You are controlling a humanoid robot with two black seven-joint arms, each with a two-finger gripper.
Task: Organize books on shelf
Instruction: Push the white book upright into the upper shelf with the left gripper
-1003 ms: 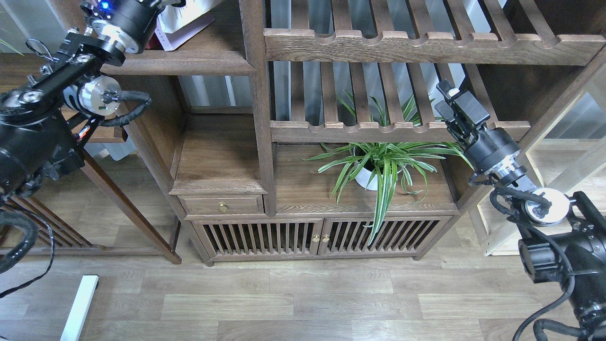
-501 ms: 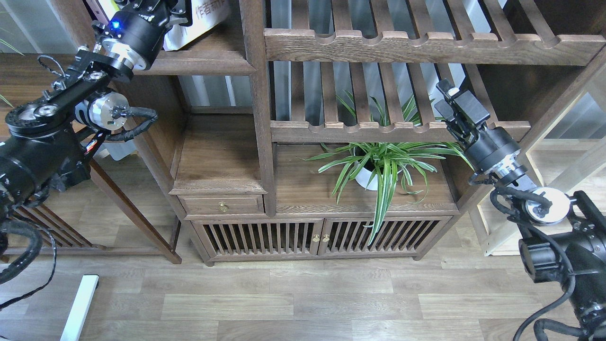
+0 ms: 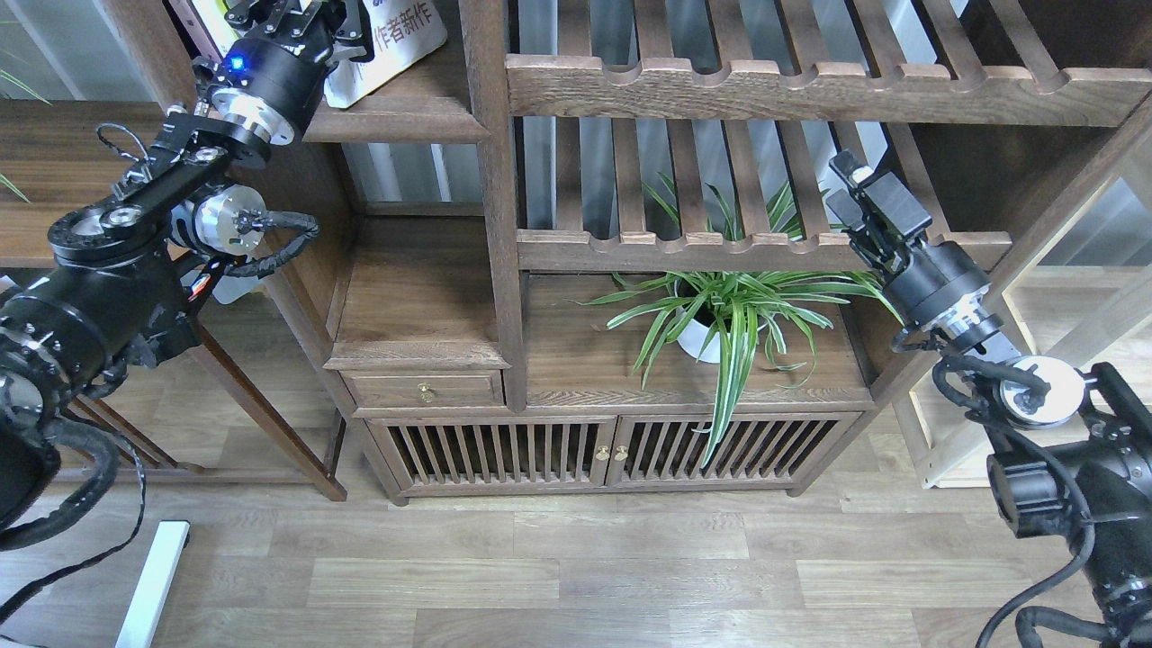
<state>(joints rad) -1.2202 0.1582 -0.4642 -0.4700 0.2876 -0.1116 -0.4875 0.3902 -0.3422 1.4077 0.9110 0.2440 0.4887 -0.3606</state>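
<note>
Start at the far left: your left arm has swung in toward the bookcase over the past second, and its left tool [image 3: 310, 13] now sits at the top edge of the view, right over the shelf [image 3: 396, 121]. Its fingers are dark and cut off by the frame, so you cannot tell whether they are apart, together, or clamped on anything.

Just beside that tool, the large white book [image 3: 387, 40] with dark characters has come into view. A second ago only a corner of a pale cover showed there. It now lies tilted on the shelf with its lettered face toward you, touching or almost touching the tool. Whether the tool holds it or merely pushes it is not clear. The other two books cannot be made out here.

You can judge from this that the book is on the right plank but not yet upright, so the tidying is only partly done.

Moving right, the potted plant [image 3: 720, 310] sits untouched in the lower bay. At the far right, your right tool [image 3: 864, 193] has not moved; it hangs empty near the slatted rack [image 3: 747, 243], fingers wide apart
</note>
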